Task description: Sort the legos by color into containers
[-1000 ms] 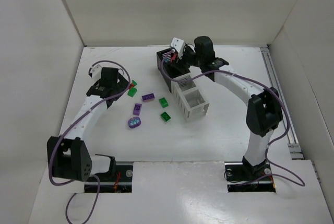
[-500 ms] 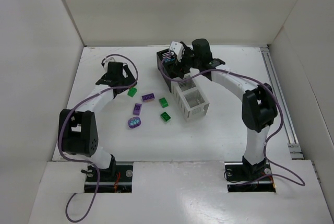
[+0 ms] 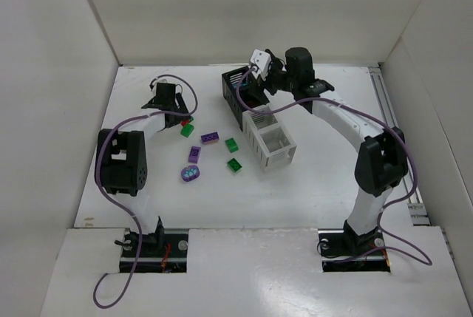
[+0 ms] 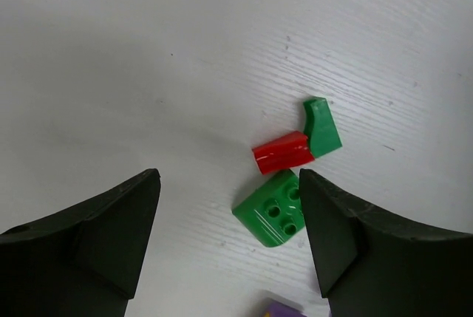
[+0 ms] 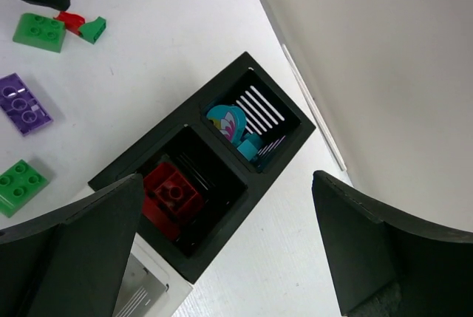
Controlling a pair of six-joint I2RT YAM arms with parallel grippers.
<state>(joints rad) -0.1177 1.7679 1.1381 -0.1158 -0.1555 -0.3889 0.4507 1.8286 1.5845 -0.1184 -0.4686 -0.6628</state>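
Sorting is partly done. Of the black bins (image 5: pixel 248 63), one compartment holds a red brick (image 5: pixel 171 193) and its neighbour holds cyan pieces (image 5: pixel 235 131). The white bins (image 3: pixel 270 141) joined to them show no brick from above, though their floors are not fully visible. Loose on the bench (image 3: pixel 332 184) are a small red piece (image 4: pixel 281 152) touching a green wedge (image 4: pixel 322 123), a green studded brick (image 4: pixel 272 217) just beside them, two further green ones, and three purple ones. The left end effector (image 4: pixel 228 184) hovers low by the red and green cluster, released, with nothing between its jaws. The right end effector (image 5: pixel 225 180) hangs above the black bins, released and empty. My estimate is under half done: all the green and purple are left, plus one red.
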